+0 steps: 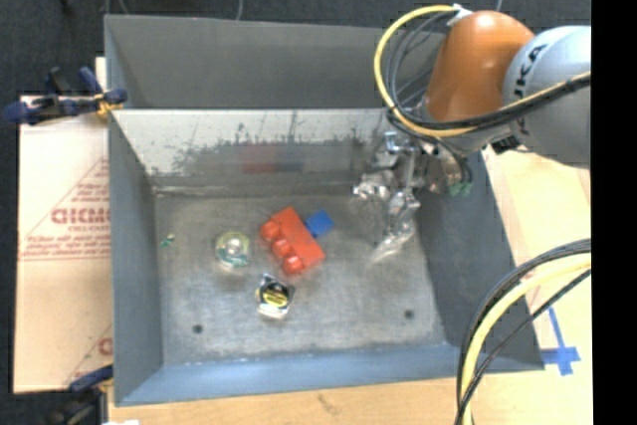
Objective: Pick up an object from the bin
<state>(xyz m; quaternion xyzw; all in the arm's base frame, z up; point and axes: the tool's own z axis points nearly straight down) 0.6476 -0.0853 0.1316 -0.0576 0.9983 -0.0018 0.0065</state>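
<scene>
My gripper [396,217] hangs in the right part of the bin, its metal fingers pointing down just above the floor, with nothing visible between them. To its left lies a red toy brick [293,240], with a small blue block [318,224] touching its upper right corner. Both sit apart from the fingers. A clear, greenish ball [232,250] rests further left. A small black and yellow tape measure [272,297] lies below the red brick.
A tiny green speck [169,239] lies near the left wall. The arm with its orange cover and yellow cables leans in over the bin's right rear corner.
</scene>
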